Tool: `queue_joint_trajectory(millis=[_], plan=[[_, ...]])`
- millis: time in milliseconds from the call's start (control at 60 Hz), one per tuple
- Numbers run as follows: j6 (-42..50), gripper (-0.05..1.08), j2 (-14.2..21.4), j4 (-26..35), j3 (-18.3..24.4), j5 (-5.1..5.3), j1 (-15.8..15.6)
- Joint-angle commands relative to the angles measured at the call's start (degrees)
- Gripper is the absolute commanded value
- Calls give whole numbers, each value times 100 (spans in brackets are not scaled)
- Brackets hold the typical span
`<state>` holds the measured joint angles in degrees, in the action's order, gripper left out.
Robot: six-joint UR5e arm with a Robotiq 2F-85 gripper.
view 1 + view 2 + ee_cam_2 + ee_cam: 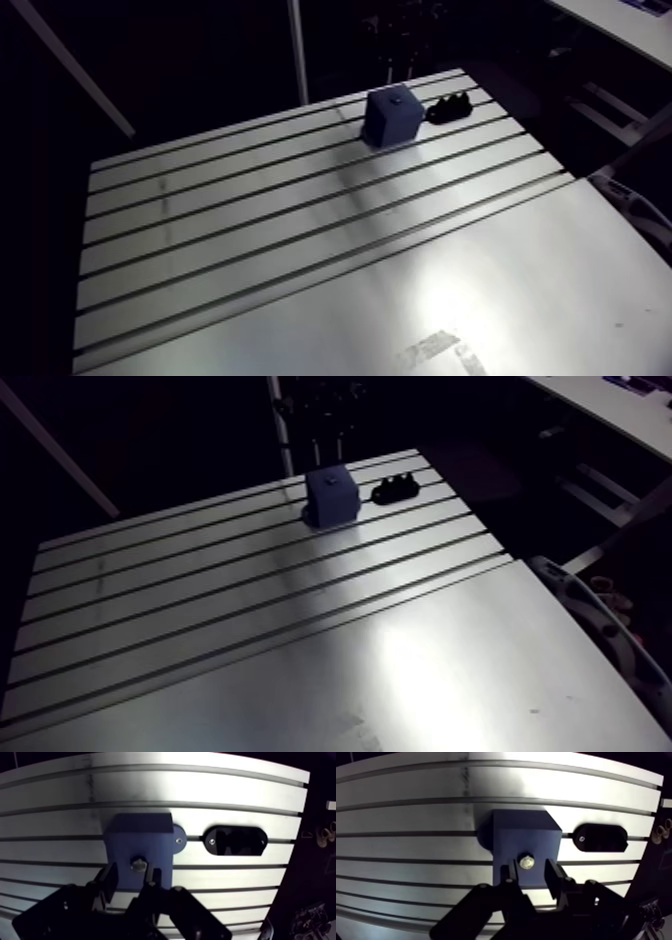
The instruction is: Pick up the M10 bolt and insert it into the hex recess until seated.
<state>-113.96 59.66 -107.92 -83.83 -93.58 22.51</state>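
A dark blue block (526,834) stands on the slotted aluminium table (250,240), near its far edge in the arm view (390,117). A silvery bolt head (526,862) shows in the block's top face, sitting in the recess. In the wrist view my gripper (531,869) hangs over the block, open. Its two black fingers (510,877) stand on either side of the bolt head, with a gap on each side. Nothing is held between them. The bolt's shank is hidden inside the block.
A black oblong holder (599,838) with hollows lies on the table just beside the block, also visible in the arm view (450,105). The table's edge (600,190) drops off close behind the holder. The wide near part of the table is smooth plate (480,290).
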Motion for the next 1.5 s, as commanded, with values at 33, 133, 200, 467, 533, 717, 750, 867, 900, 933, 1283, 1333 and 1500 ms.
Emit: queue_joint_trajectory(millis=[33, 133, 200, 467, 533, 717, 750, 867, 900, 933, 1283, 1333, 1500], plan=[[115, 57, -3, -80, -90, 2, 69], [274, 57, -3, -102, -143, 2, 87], [381, 57, 13, -102, -172, 2, 88], [533, 57, 32, -93, -181, 2, 88], [570, 57, 15, -93, -181, 2, 88], [786, 57, -3, -93, -181, 2, 88], [798, 57, -3, -93, -181, 10, 80], [883, 57, -3, -102, -174, 11, 79], [903, 57, -3, -102, -173, 11, 72], [906, 57, -3, -102, -165, 18, 71], [836, 57, -12, -109, -164, 2, 70], [827, 57, -12, -111, -164, 1, 70], [818, 58, -30, -111, -180, 11, 70]])
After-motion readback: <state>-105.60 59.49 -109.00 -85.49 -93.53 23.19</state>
